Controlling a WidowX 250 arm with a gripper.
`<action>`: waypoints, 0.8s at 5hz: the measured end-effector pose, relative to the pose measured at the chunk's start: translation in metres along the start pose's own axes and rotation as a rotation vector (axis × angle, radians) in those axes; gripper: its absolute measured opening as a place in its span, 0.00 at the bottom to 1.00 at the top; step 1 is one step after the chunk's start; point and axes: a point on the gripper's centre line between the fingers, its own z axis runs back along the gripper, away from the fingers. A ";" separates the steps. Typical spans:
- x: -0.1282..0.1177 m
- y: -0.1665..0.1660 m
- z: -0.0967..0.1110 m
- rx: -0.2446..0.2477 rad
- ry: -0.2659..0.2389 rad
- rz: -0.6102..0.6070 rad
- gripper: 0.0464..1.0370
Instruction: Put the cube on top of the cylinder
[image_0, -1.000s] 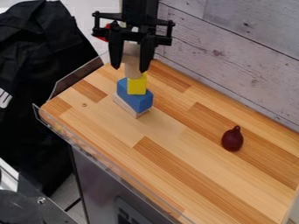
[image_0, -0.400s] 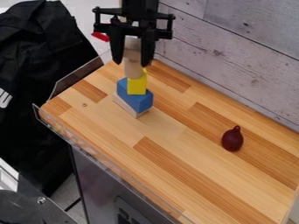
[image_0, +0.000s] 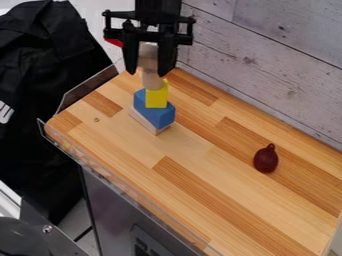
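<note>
Black two-finger gripper (image_0: 147, 74) is clamped on the pale wooden cube (image_0: 148, 56), right over the tan wooden cylinder (image_0: 153, 81); contact unclear. Cube looks slightly off-centre: align, lower gently, release evenly, back straight up.

Arm (image_0: 158, 10) in from top edge, gripper (image_0: 146, 74) vert., tips down & apart.
</note>
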 end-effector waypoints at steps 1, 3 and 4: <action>0.002 0.000 -0.005 0.002 0.011 -0.006 0.47; 0.003 -0.004 -0.007 0.005 0.018 -0.018 0.50; 0.004 -0.006 -0.006 -0.015 0.016 -0.017 0.83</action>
